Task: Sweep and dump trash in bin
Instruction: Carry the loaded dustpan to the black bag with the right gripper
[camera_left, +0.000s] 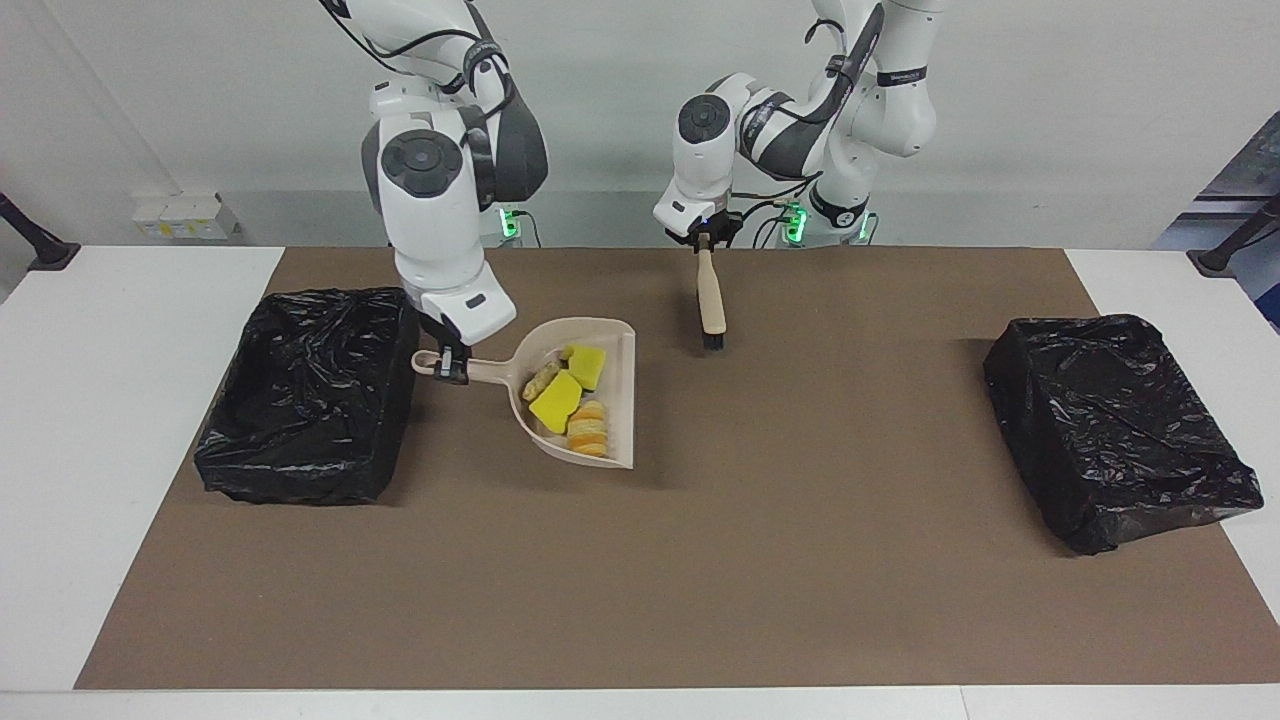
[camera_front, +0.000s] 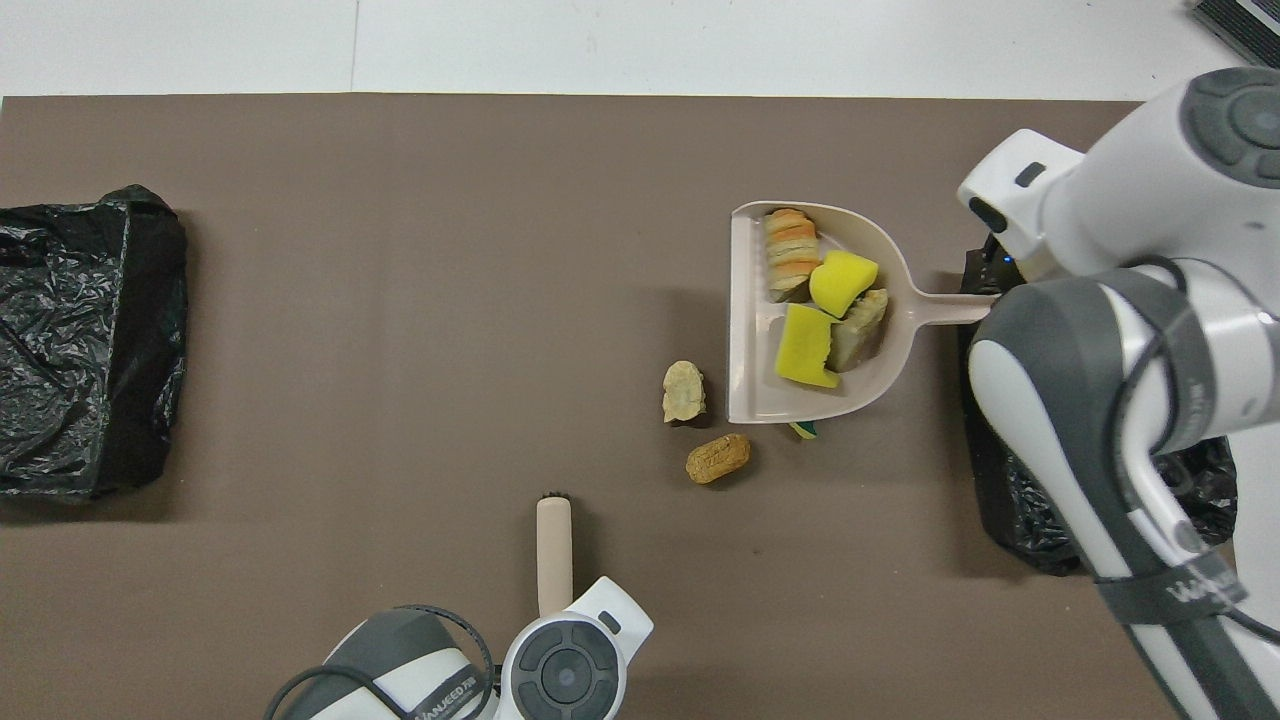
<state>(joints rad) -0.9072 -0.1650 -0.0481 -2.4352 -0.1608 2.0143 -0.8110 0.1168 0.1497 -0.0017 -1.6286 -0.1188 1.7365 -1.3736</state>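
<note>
On our desk (camera_left: 120, 400), on a brown mat (camera_left: 760, 560), two black-bagged bins sit at the ends. Our right hand (camera_left: 451, 366) grasps the handle of the beige dustpan (camera_left: 612, 400), tilted up beside the right arm's bin (camera_left: 310, 395). Four trash pieces (camera_front: 815, 300) lie in the pan; two tan lumps (camera_front: 684, 390) and a green-faced scrap rest on the mat just beside it. Our left hand (camera_left: 705, 243) grips the brush (camera_left: 712, 305), hanging bristles-down.
</note>
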